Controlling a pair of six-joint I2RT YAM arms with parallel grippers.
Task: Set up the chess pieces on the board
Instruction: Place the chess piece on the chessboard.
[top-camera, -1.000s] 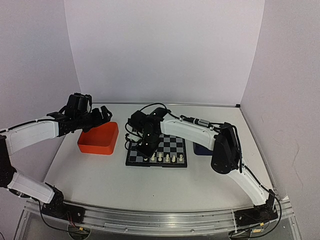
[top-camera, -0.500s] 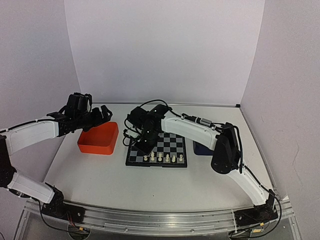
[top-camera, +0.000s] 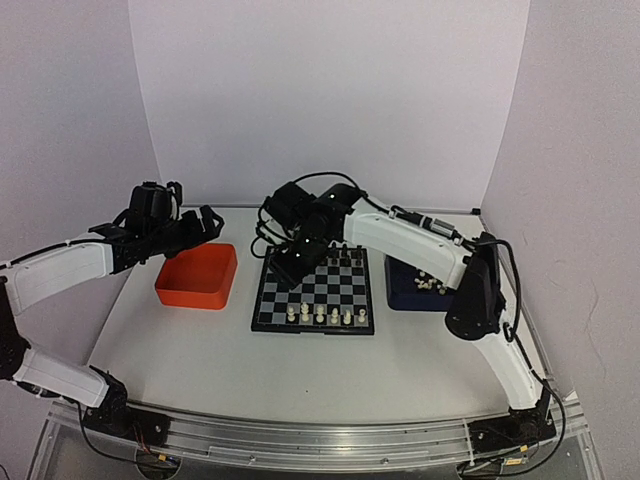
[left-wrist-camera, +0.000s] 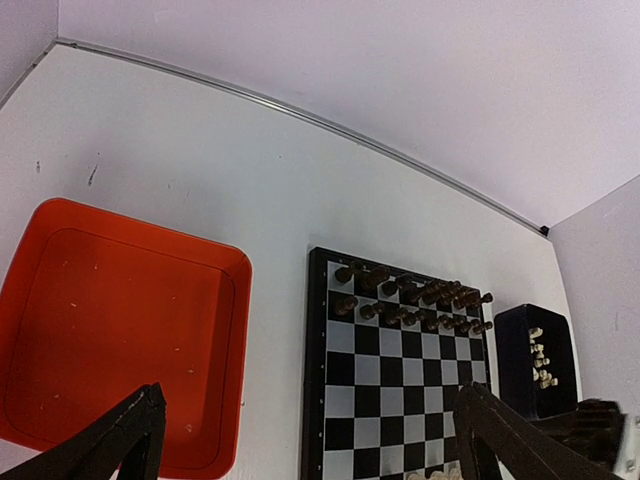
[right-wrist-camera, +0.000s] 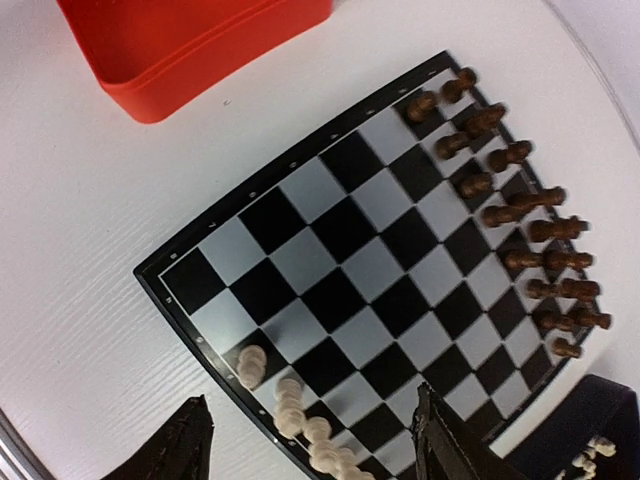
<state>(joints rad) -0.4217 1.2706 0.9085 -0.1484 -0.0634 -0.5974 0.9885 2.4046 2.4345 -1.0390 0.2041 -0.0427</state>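
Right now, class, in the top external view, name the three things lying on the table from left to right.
orange tray → the board → dark blue tray

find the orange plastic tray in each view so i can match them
Top external: the orange plastic tray sits left of centre, beside the black-and-pale checked chessboard.
Left wrist: the tray fills the lower left.
Right wrist: the tray is at top left, cut off.
Shared landmark: the chessboard, next to it in all three.
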